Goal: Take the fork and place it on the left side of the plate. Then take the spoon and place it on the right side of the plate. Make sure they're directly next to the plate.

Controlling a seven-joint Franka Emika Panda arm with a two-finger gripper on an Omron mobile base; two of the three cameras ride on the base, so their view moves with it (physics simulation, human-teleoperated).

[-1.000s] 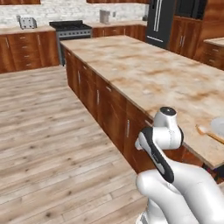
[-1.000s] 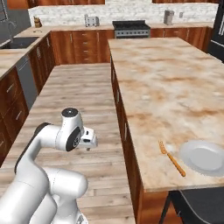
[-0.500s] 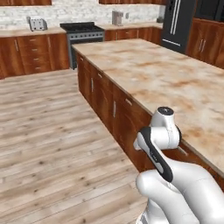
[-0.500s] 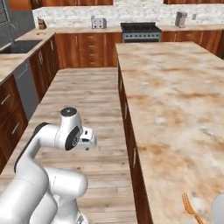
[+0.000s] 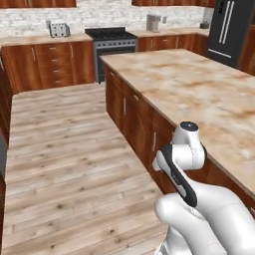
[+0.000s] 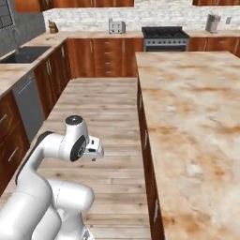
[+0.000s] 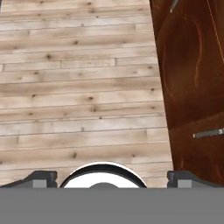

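Simulated kitchen, the mobile base mid-drive. The wooden floor (image 5: 64, 164) fills the 9 o'clock half of the left base view, and the island worktop (image 5: 199, 94), with its marbled tan top, runs from 1 o'clock down to 4 o'clock. Compared with the earlier pictures the whole scene has shifted: the camera has moved with the base, not the objects. The plate and fork, which lay at the near edge of the worktop a second ago, have slid out of frame, and the spoon cannot be located in these pictures either. Judged from this, the fork pick-up has not begun, and the base would need to bring the cutlery back within reach.

The right base view adds the sink counter (image 6: 18, 61) at 9 o'clock, plus a toaster (image 6: 116, 26) and range (image 6: 165, 33) at 12 o'clock. The hand view looks down on floor planks and a dark cabinet front (image 7: 192, 74) at 3 o'clock. The tool (image 7: 111, 178) is released, its tips spread wide and holding nothing.
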